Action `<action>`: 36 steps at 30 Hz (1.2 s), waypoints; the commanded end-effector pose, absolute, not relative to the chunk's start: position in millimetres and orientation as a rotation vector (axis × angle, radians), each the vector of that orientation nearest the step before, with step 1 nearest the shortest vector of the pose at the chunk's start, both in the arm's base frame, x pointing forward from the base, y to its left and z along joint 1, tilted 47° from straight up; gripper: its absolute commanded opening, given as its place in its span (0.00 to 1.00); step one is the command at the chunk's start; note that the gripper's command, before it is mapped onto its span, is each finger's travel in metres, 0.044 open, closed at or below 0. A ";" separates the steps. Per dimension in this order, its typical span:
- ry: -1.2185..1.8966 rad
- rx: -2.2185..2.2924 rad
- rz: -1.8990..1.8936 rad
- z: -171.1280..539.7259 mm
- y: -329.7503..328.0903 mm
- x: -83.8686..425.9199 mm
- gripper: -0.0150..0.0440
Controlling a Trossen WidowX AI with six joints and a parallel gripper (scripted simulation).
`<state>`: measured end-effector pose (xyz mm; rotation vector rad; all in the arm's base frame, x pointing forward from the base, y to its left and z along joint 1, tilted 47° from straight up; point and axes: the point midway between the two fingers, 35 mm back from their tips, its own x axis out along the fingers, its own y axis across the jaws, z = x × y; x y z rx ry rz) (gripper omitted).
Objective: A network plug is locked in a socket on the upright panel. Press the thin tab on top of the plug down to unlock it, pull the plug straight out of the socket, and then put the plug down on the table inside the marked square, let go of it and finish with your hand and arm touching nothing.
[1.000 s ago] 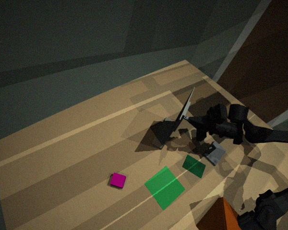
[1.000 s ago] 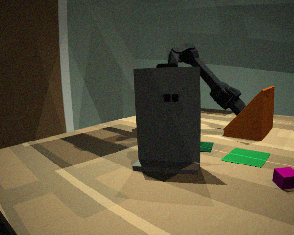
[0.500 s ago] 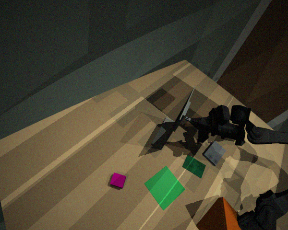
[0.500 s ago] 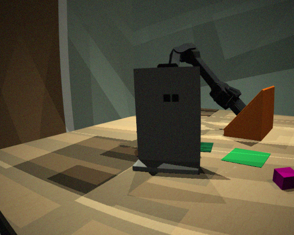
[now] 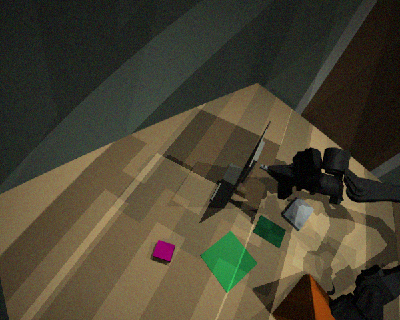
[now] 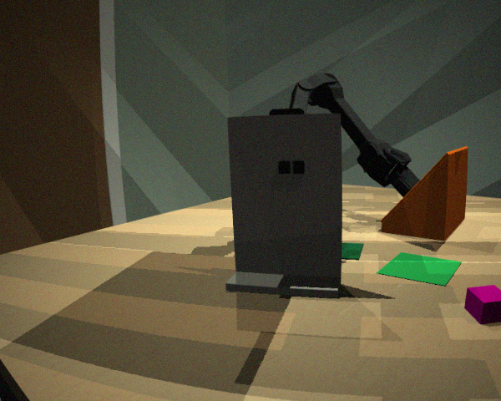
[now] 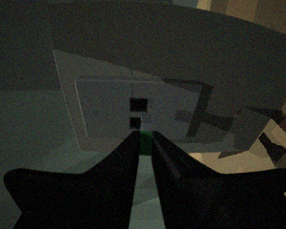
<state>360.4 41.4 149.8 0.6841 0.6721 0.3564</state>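
Note:
My gripper (image 5: 267, 168) (image 7: 145, 136) is shut on the plug, whose small pale end (image 5: 263, 167) sticks out past the fingertips in the top view. In the wrist view a green part of the plug (image 7: 146, 144) shows between the fingers. The plug is out of the socket, a short gap in front of the upright panel (image 5: 265, 132) (image 6: 259, 207) (image 7: 181, 48). Two dark square holes show in the pale socket plate (image 7: 105, 102). The plug's tab cannot be made out. The bright green marked square (image 5: 224, 255) (image 6: 414, 267) lies flat on the table. The exterior view hides the gripper behind the panel.
A dark green rectangle (image 5: 269, 231) (image 6: 352, 251) lies between the square and the panel. A grey block (image 5: 298, 213) stands below the arm in the top view. An orange wedge (image 5: 302, 303) (image 6: 423, 211) and a magenta block (image 5: 164, 251) (image 6: 488, 304) stand on the table.

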 end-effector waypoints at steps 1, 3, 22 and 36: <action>0.670 0.682 0.361 151.5 40.5 357.1 0.25; 0.670 0.682 0.361 151.8 40.1 356.1 0.25; 0.670 0.682 0.361 154.6 36.2 346.1 0.25; 0.671 0.682 0.361 156.5 33.4 338.7 0.25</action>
